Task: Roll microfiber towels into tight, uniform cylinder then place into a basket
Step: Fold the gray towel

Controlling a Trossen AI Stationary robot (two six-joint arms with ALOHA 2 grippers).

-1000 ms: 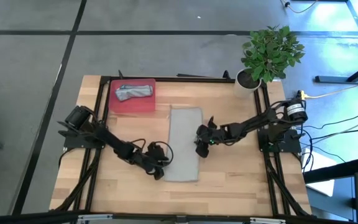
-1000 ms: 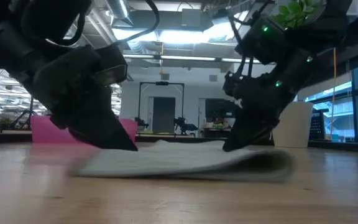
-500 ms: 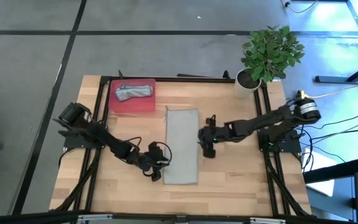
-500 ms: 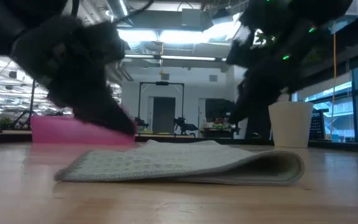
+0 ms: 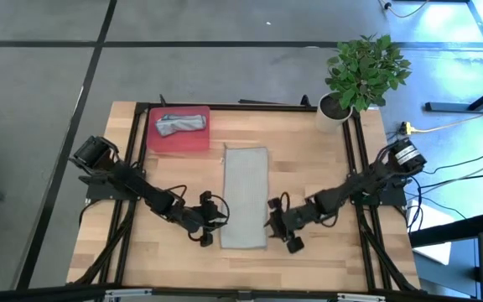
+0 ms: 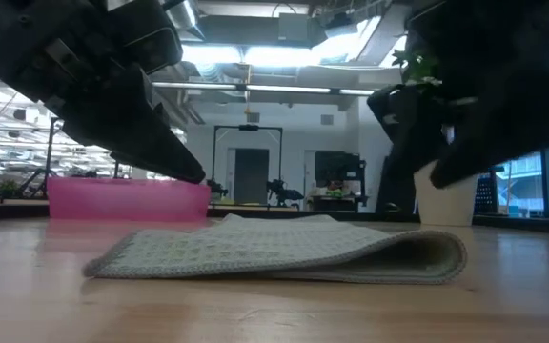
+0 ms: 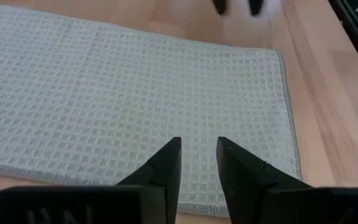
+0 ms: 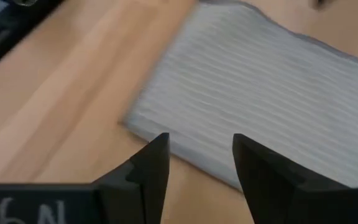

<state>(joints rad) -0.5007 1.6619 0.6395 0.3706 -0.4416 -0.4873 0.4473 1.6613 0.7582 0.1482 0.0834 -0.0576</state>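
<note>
**Folded grey towel flat, both grippers flanking it**

The grey towel (image 5: 245, 197), folded into a long strip, lies mid-counter (image 5: 325, 256). Left gripper (image 5: 209, 225) hovers at its near-left edge, fingers (image 7: 166, 165) narrow, empty. Right gripper (image 5: 280, 231) sits beside its near-right corner, fingers (image 8: 151, 163) wide. A rolled towel (image 5: 180, 123) rests in the red basket (image 5: 153, 141) at the far-left corner.

The wooden table (image 5: 309, 168) stood on a grey floor (image 5: 225, 75) crossed by dark seams. At its far right corner sat a white pot (image 5: 334, 107) with a leafy green plant (image 5: 367, 69). Cables (image 5: 455, 172) trailed over the floor to the right. Beyond the table, the room was open and wide: ceiling lights (image 6: 284, 55) shone among exposed ducts, a dark-framed doorway (image 6: 251, 173) stood at the far end, and windows (image 6: 532, 181) lined the right side.
</note>
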